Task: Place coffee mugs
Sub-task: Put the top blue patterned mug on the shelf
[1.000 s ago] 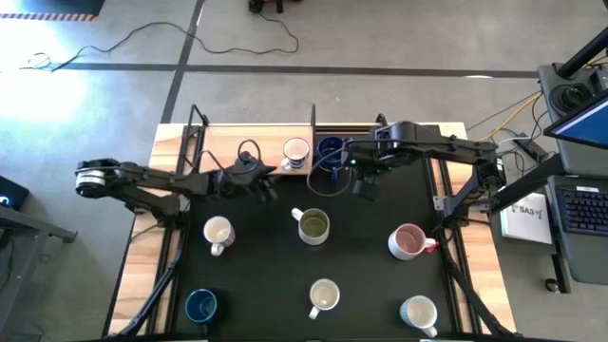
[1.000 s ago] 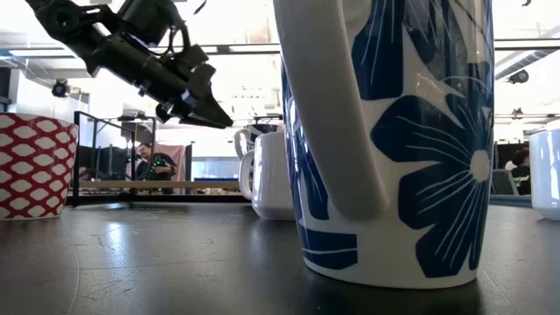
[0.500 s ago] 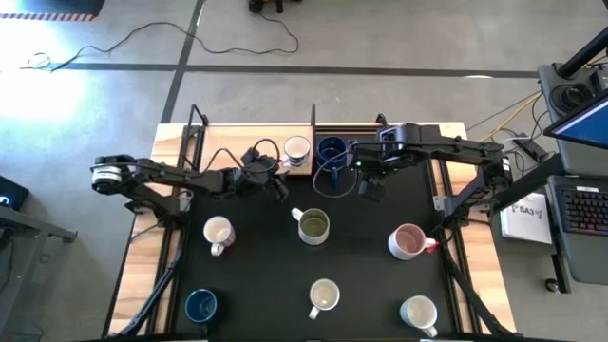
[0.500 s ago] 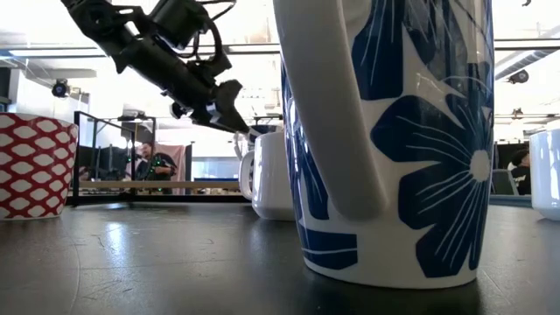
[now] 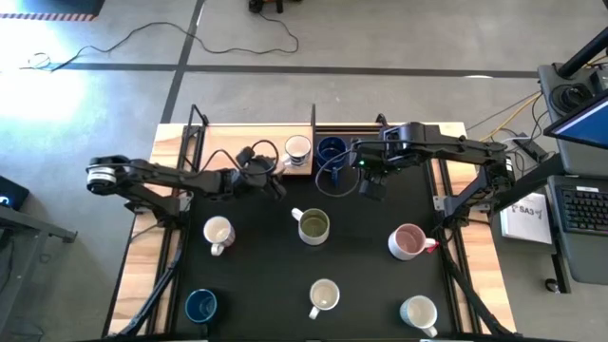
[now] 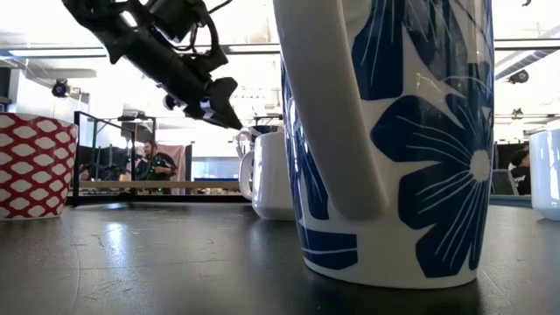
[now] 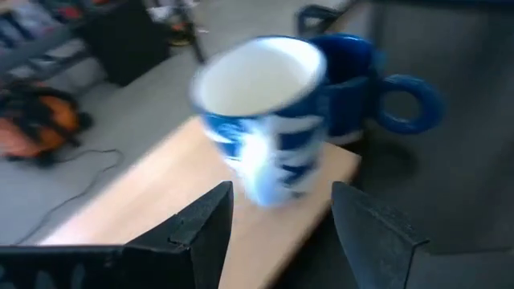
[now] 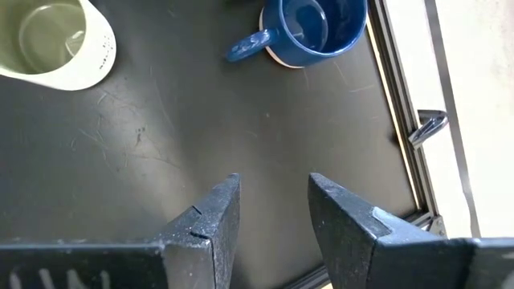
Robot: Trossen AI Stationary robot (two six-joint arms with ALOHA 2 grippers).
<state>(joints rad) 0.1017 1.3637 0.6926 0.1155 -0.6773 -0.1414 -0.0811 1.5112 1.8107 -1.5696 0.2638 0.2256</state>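
Black-topped table holds several ceramic mugs. Left gripper, jaws open and empty, hangs just beside the white blue-printed ceramic mug. That mug stands upright, touching the dark blue ceramic mug. Best back off level, avoiding its handle. Right gripper, jaws open and empty, waits near the dark blue mug.

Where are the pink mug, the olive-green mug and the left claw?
pink mug (image 5: pixel 407 241), high view, on its inside.
olive-green mug (image 5: pixel 313 226), high view, on its green inside.
left claw (image 5: pixel 277 185), high view, midway between its open fingertips.
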